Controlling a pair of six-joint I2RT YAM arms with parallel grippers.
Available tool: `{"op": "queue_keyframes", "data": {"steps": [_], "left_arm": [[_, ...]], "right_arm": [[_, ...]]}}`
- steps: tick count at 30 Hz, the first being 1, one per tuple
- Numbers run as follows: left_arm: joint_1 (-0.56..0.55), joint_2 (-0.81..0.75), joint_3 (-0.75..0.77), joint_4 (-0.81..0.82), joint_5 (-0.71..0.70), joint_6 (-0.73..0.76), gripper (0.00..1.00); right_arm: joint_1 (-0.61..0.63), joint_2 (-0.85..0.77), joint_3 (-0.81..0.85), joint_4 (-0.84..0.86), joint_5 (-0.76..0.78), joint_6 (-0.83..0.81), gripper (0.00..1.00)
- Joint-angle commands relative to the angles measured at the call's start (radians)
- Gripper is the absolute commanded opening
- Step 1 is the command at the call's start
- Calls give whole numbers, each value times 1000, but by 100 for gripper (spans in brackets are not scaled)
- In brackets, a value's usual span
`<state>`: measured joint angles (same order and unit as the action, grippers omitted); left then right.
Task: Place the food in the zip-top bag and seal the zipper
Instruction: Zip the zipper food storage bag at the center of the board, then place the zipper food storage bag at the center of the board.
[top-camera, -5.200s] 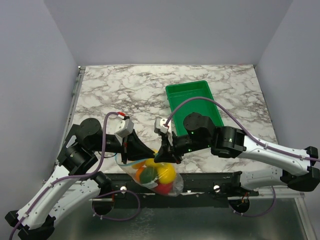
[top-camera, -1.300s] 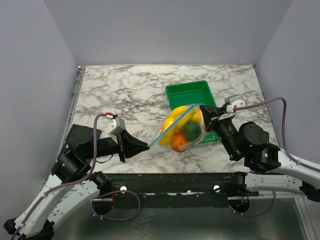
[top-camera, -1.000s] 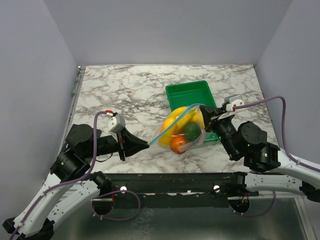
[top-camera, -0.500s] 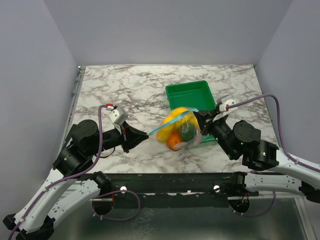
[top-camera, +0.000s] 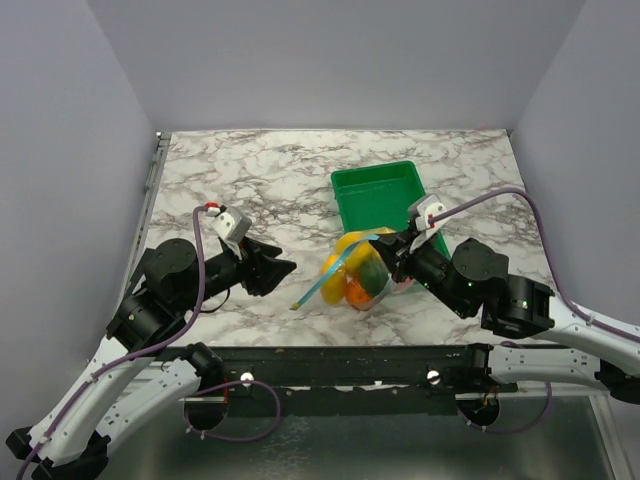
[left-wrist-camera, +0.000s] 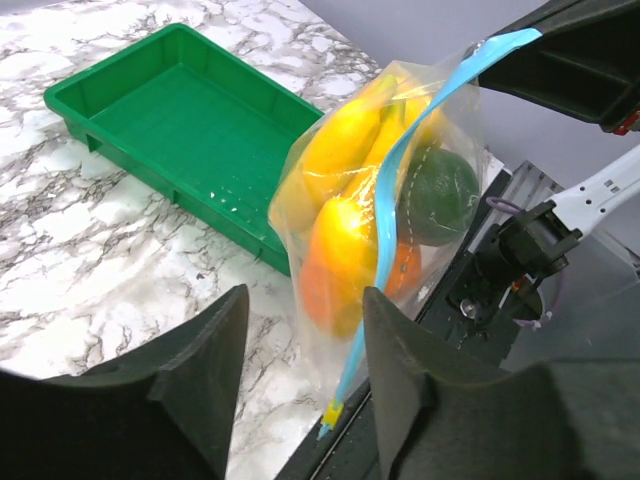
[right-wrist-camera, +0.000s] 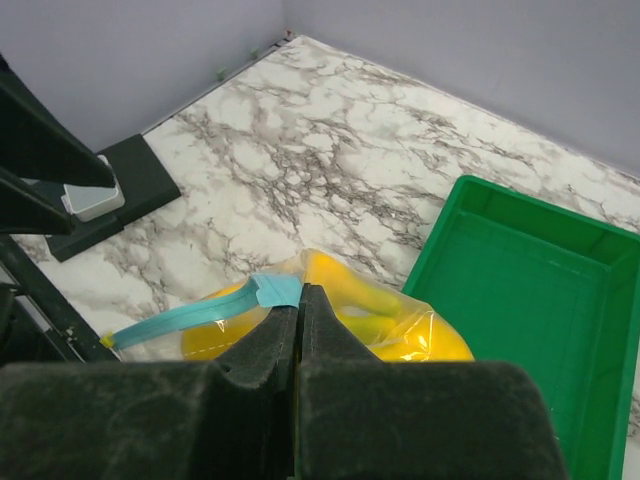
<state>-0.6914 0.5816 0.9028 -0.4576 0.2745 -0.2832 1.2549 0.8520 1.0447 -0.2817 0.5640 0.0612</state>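
**Loaded bag hung from one corner**

Your left hand (top-camera: 284, 271) stood open, gripping nothing, just left of the dangling zipper (top-camera: 318, 284). The zip-top bag (top-camera: 362, 283), with the food (left-wrist-camera: 340, 250) inside, hung over the surface (top-camera: 230, 180) from your right hand (right-wrist-camera: 300, 295), clenched on its mouth corner beside the green tray (top-camera: 380, 200). As I judged it, the fruit's weight could pop an unproven seal or slip that single pinch.

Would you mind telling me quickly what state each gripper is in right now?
Left gripper: open, holding nothing.
Right gripper: closed on the zip-top bag at its mouth edge.
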Motion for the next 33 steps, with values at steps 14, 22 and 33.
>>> {"op": "queue_keyframes", "data": {"steps": [14,22,33], "left_arm": [[-3,83,4,52,292,-9,70],[-3,120,-44,88,340,11,72],[-3,156,-77,146,355,18,71]], "right_arm": [[0,65,112,-31,-165,28,1],[0,102,136,-17,-212,54,1],[0,150,175,-27,-252,74,1]]}}
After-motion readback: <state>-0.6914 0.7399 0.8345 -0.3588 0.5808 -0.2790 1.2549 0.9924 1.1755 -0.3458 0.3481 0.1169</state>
